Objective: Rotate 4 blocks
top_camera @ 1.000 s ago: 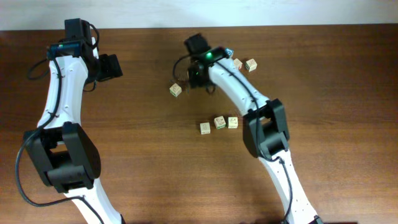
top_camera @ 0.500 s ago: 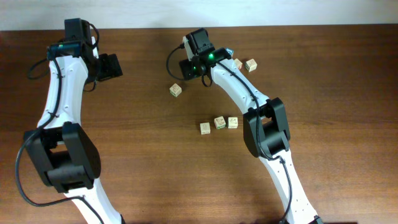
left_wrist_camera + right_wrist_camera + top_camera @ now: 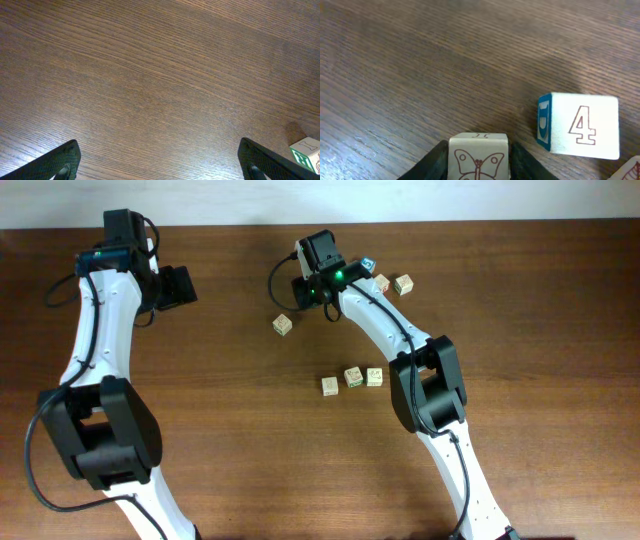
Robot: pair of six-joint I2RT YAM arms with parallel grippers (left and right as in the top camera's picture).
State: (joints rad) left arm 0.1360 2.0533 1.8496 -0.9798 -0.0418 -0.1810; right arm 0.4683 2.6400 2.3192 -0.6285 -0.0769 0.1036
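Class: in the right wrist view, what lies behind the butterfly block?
Bare wooden table, with the 4 block off to the right. Whatever is under the butterfly block is covered by it.

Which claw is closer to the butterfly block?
Right. The right gripper has the butterfly block between its fingers; the left gripper hangs open, far across the table.

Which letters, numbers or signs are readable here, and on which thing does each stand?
"4", red outline: top face of the blue-sided block.
Butterfly block: marks above the drawing, too small to read.
Green-printed block, left wrist view: cut off, unreadable.
Row of three blocks, overhead: too small to read.
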